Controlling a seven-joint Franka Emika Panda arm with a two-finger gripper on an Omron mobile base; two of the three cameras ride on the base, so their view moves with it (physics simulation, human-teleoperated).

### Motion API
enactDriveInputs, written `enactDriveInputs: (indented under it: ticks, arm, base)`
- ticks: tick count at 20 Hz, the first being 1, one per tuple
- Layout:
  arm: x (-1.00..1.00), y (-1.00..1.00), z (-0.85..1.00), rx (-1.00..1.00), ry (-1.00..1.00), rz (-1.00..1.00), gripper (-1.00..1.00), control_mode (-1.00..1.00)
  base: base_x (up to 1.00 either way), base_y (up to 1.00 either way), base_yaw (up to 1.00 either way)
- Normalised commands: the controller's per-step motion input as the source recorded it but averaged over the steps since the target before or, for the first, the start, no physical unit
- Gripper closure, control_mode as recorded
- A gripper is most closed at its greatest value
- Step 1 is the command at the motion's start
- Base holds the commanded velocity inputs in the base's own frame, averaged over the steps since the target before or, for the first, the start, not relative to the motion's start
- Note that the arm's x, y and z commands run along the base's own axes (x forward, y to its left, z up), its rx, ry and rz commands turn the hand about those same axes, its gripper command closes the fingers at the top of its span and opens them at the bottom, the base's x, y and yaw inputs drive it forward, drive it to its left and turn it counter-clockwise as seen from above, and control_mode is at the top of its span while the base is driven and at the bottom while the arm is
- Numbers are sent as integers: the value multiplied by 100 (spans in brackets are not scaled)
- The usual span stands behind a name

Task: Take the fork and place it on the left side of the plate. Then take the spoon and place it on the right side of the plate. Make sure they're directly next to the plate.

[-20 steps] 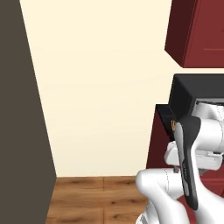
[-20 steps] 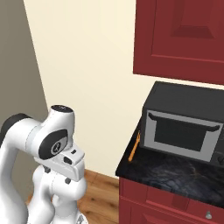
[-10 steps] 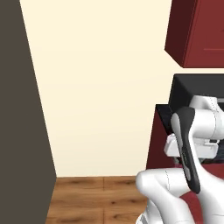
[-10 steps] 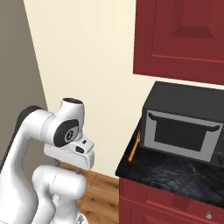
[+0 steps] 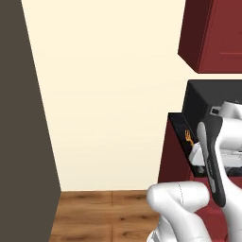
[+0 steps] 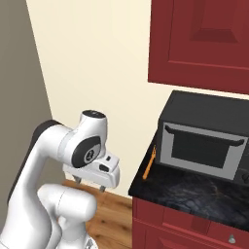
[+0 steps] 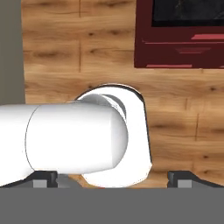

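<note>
The orange fork (image 6: pixel 149 164) lies on the dark counter (image 6: pixel 194 190) at its left edge, just left of the microwave (image 6: pixel 204 146); in the left base view its tines (image 5: pixel 188 138) show at the counter's rim. My gripper (image 6: pixel 89 186) hangs open and empty, pointing down, left of the counter and above the fork's height. In the hand view the gripper (image 7: pixel 113 177) looks down at the wooden floor (image 7: pixel 52 52), its fingertips (image 7: pixel 46 176) far apart with nothing between them. The plate and the spoon are out of view.
Red wall cabinets (image 6: pixel 199 44) hang over the microwave, and red base cabinets (image 6: pixel 185 226) stand under the counter. A cream wall (image 5: pixel 108 94) runs behind, with a dark panel (image 5: pixel 21 118) at the left. The cabinet front (image 7: pixel 179 43) shows in the hand view.
The arm has unfolded upward and its hand has shifted a little right, toward the counter. The jaws stayed open. The fork has not moved.
</note>
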Motion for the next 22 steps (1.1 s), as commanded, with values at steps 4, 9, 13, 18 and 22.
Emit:
enactDriveInputs:
  ticks: [4,9,13,18,22]
  arm:
    - [46,-19,0,0,-5,3,-100,-100]
    - [35,-37,0,0,-6,4,-100,-100]
    - [35,-42,0,0,-3,0,-100,-100]
    - [42,-27,-5,-2,0,0,-100,-100]
    - [46,-14,-26,-3,0,0,-100,-100]
  base:
    - [0,0,0]
    - [0,0,0]
    - [0,0,0]
    - [0,0,0]
    - [0,0,0]
